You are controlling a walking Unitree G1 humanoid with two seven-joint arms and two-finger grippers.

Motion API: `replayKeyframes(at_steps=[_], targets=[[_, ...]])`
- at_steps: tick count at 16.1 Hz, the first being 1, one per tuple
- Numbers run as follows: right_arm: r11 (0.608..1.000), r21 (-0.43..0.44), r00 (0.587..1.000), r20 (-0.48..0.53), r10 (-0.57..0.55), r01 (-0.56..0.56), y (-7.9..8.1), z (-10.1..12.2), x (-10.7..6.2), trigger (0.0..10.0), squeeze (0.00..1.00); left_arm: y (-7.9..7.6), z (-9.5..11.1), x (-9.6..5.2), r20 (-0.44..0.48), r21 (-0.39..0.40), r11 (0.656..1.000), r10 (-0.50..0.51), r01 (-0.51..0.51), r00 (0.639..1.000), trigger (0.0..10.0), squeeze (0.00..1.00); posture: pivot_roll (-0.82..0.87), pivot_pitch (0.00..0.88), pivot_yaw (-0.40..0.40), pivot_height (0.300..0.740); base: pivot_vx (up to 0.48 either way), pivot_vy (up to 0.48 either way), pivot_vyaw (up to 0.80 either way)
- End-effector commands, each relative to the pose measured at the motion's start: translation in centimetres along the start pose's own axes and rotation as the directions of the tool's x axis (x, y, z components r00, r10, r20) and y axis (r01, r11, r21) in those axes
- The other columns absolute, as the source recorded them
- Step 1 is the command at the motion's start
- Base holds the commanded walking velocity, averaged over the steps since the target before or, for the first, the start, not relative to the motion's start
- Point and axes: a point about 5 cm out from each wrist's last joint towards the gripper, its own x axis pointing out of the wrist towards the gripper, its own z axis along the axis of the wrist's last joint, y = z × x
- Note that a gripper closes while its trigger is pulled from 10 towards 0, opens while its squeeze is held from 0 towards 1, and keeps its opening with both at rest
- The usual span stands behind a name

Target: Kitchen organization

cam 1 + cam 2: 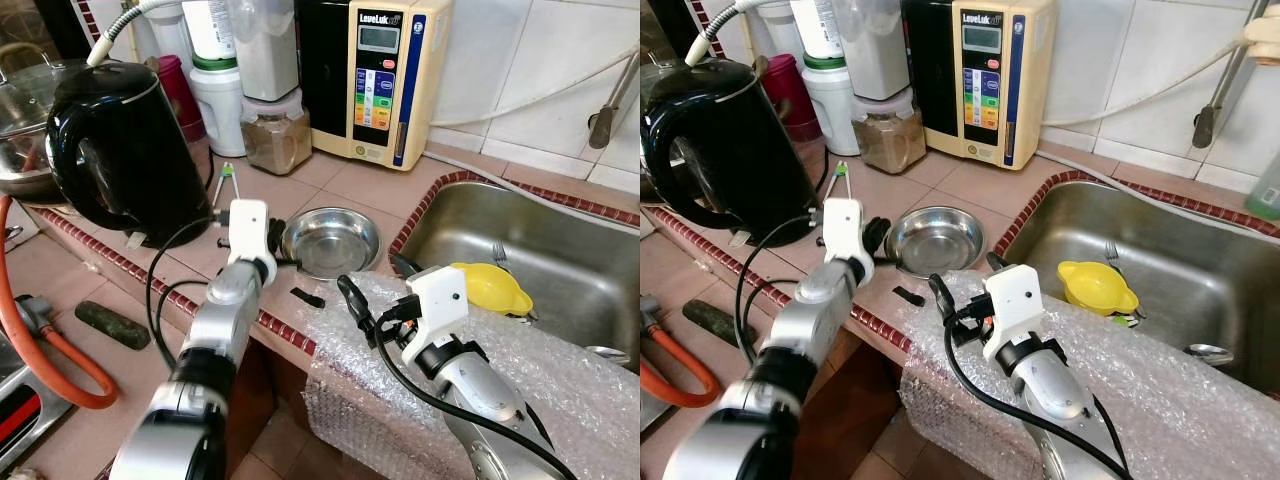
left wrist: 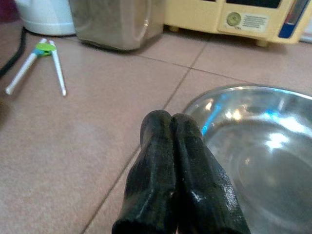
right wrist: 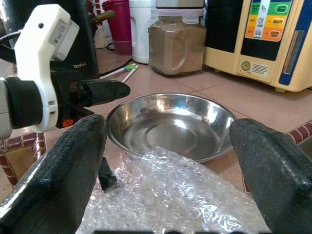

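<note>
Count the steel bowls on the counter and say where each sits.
1. The steel bowl sits on the tiled counter between the black kettle and the sink, beside the shut left tool.

Silver arms, white wrist housings, black cables and fingers.

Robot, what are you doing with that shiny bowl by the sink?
The left end effector, fingers pressed shut, sits at the rim of the empty steel bowl on the tiled counter. The right end effector is wide open above the bubble wrap draped over the counter edge, facing the bowl. Neither holds anything.
</note>
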Motion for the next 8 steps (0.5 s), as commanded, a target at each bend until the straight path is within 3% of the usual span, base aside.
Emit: replayKeyframes(at_steps=[1, 2, 5, 8], targets=[[1.000, -0.004, 1.000, 0.000, 0.009, -0.009, 0.2, 0.0, 0.2, 10.0, 0.00, -0.1, 0.8, -0.2, 0.036, 0.002, 0.999, -0.036, 0.036, 0.999, 9.0, 0.04, -0.03, 0.000, 0.063, 0.740, 0.000, 0.000, 0.00], [1.000, -0.006, 1.000, 0.000, 0.012, -0.012, 0.2, 0.0, 0.3, 10.0, 0.00, -0.3, 1.1, -0.3, 0.061, -0.007, 0.999, -0.038, 0.039, 0.997, 10.0, 1.00, -0.02, 0.000, 0.060, 0.740, 0.000, 0.000, 0.00], [0.999, -0.020, 0.999, -0.029, 0.043, -0.043, 0.5, -0.3, 0.0, 10.0, 0.00, -1.7, 2.1, -0.5, 0.092, -0.074, 0.995, -0.057, 0.064, 0.994, 10.0, 1.00, -0.02, 0.000, 0.055, 0.740, 0.000, 0.000, 0.00], [0.999, 0.021, 0.997, -0.063, 0.044, -0.042, 0.3, -0.7, -1.2, 10.0, 0.00, -2.2, 1.2, -1.1, 0.006, -0.100, 0.991, -0.088, 0.088, 0.996, 10.0, 1.00, -0.03, 0.000, 0.059, 0.740, 0.000, 0.000, 0.00]])
